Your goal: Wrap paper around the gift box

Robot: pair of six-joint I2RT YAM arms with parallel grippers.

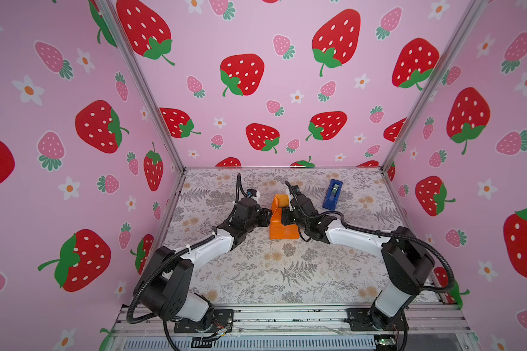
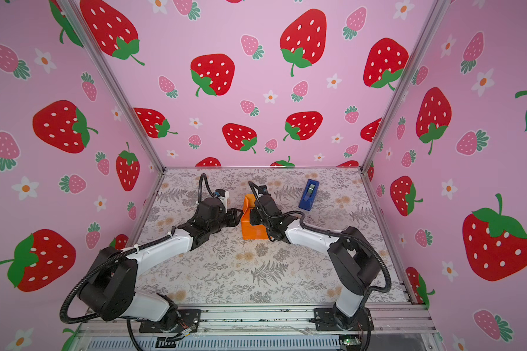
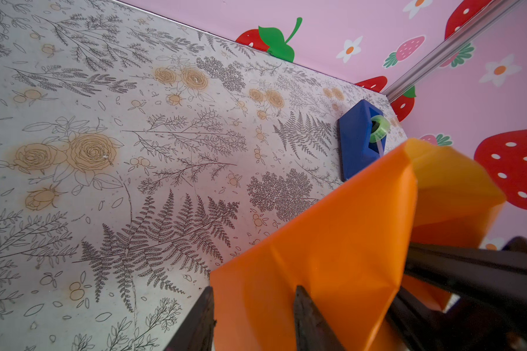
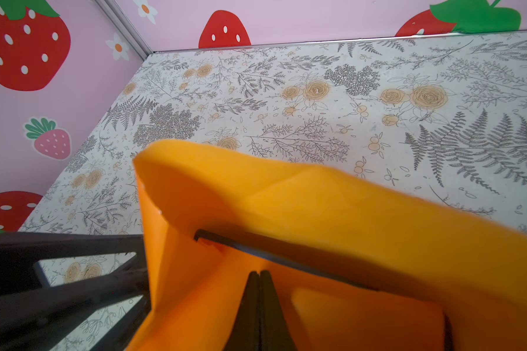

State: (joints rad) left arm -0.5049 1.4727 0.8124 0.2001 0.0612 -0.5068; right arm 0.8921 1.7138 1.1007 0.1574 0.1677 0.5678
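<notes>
My right gripper (image 4: 259, 275): jaws pinched together, tips down on the orange paper (image 1: 279, 228) folded over the gift box (image 4: 271, 256). Only a dark edge of the box shows, mid-surface toward the far edge. My left gripper (image 3: 253, 288): jaws partly apart, tips against the paper's side wall, clamping nothing I can see. Risk: no tape visible on the folds, so flaps likely spring open if either press slips. Tape dispenser (image 1: 332, 194) sits apart, near the far right corner. Floral table covering (image 1: 286, 273), strawberry walls (image 1: 256, 76).
</notes>
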